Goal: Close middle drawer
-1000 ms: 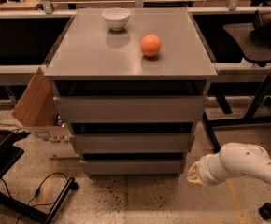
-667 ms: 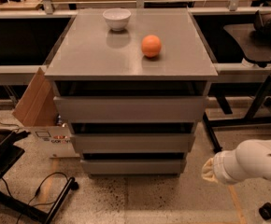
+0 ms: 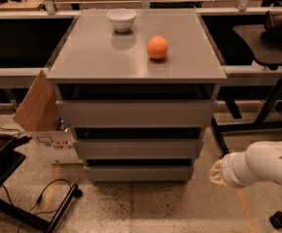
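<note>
Middle drawer sits second of three in the grey cabinet, between the top drawer and the bottom drawer. A white arm reaches in low from the right, roughly level; the gripper at its tan tip hangs just right of the bottom drawer, its grip impossible to tell. The middle drawer's flat front faces the camera, long axis left to right

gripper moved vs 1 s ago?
Yes. The gripper, low on the right, has drawn rightward, away from the cabinet's bottom right corner. A gap now shows between them. The cabinet itself has not shifted.
</note>
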Available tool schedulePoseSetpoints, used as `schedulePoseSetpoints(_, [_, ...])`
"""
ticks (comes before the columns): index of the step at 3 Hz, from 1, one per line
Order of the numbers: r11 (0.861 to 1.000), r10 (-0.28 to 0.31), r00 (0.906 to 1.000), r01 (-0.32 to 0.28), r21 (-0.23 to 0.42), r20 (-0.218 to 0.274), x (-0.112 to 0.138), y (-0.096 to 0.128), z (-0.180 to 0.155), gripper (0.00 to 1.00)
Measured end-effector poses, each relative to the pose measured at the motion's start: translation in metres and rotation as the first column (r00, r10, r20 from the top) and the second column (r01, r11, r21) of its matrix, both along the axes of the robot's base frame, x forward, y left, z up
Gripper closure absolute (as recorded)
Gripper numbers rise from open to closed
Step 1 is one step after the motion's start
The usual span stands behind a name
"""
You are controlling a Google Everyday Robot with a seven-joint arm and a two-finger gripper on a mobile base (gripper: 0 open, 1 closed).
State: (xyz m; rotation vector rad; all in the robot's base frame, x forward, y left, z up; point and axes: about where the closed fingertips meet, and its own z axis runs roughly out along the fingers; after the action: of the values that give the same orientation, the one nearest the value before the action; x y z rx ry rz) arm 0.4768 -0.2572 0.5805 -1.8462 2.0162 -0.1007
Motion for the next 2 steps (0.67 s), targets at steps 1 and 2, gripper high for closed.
schedulePoseSetpoints(1, [1.0, 0.001, 1.0, -0.001, 0.0, -0.002, -0.0004, 0.0006, -0.0008, 0.36])
schedulePoseSetpoints(2, [1.0, 0.003, 1.0, -0.003, 0.001, -0.003, -0.0008, 0.0015, -0.0016, 0.05])
